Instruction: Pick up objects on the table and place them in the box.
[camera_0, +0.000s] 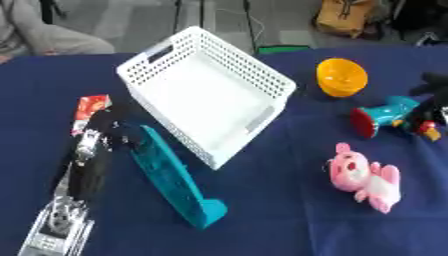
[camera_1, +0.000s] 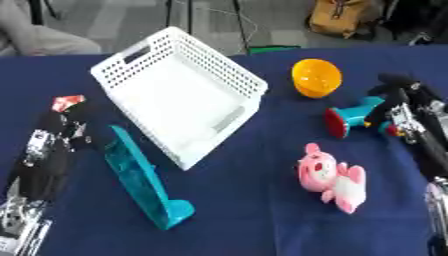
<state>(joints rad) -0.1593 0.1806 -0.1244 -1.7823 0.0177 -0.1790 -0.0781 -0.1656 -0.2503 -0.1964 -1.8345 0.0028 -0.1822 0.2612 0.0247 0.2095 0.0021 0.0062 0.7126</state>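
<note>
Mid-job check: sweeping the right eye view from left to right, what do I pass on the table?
Left hand by a red-and-white packet → teal long-handled tool → white basket → pink plush toy → teal toy with a red end → right hand.

Red-and-white packet (camera_0: 90, 111) partly hidden behind the left hand (camera_0: 103, 131). Right hand (camera_1: 404, 107) covers the teal toy's (camera_1: 357, 116) far end; its fingers blur together, grip unreadable.

White basket (camera_0: 206, 95) tilted, pink plush (camera_0: 366, 177), orange bowl (camera_0: 341, 76), teal toy (camera_0: 385, 114)
</note>
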